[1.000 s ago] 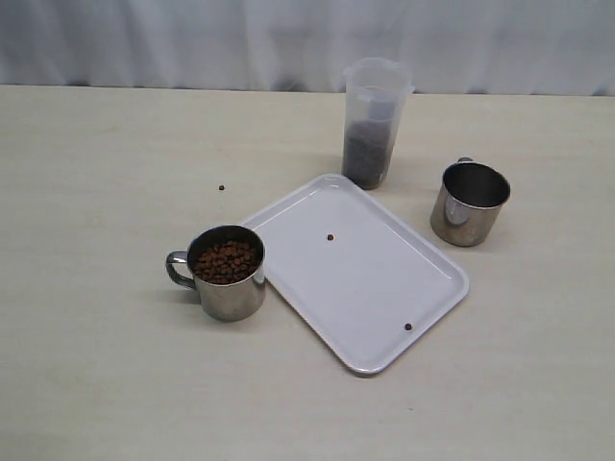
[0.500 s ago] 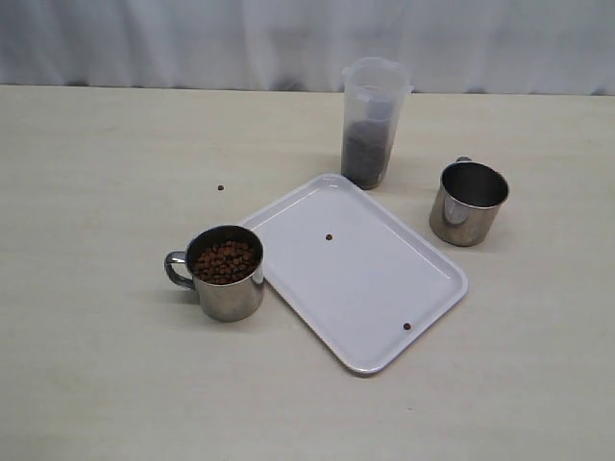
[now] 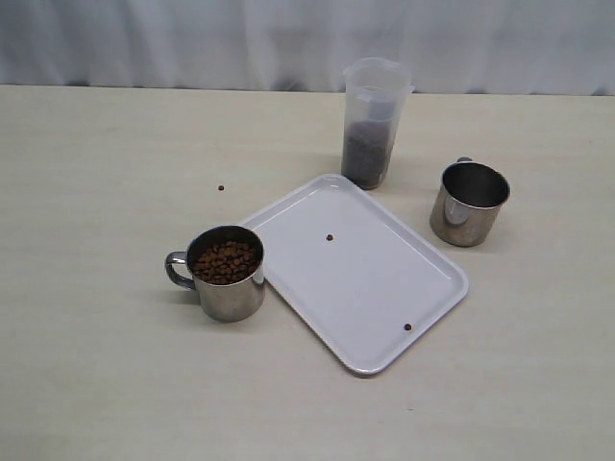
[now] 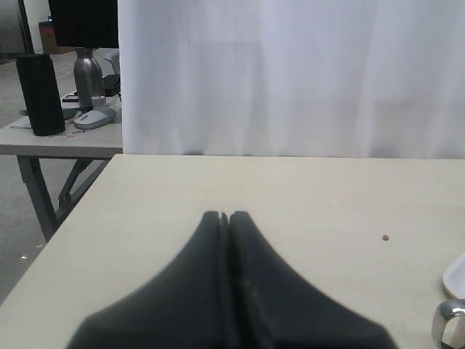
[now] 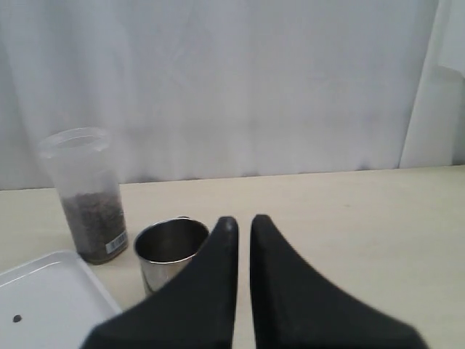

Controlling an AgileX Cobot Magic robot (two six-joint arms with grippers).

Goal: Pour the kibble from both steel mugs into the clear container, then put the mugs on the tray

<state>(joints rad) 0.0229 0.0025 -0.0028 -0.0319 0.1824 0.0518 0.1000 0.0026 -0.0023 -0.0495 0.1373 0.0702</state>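
Note:
A steel mug (image 3: pixel 227 272) full of brown kibble (image 3: pixel 227 260) stands left of the white tray (image 3: pixel 384 288), touching its edge. A second steel mug (image 3: pixel 469 203), empty, stands to the tray's right. The clear container (image 3: pixel 373 123) stands behind the tray, about half full of kibble. Neither gripper shows in the exterior view. My left gripper (image 4: pixel 224 215) is shut and empty over bare table, with the tray's corner (image 4: pixel 455 276) off to one side. My right gripper (image 5: pixel 243 220) is shut and empty, high above the table and well short of the empty mug (image 5: pixel 168 251), with the container (image 5: pixel 86 195) beyond it.
Two loose pellets lie on the tray (image 3: pixel 330 237) (image 3: pixel 407 327), and one lies on the table (image 3: pixel 221 188) left of it. A white curtain hangs behind the table. In the left wrist view, a side table with a black box (image 4: pixel 40 94) stands past the table's edge.

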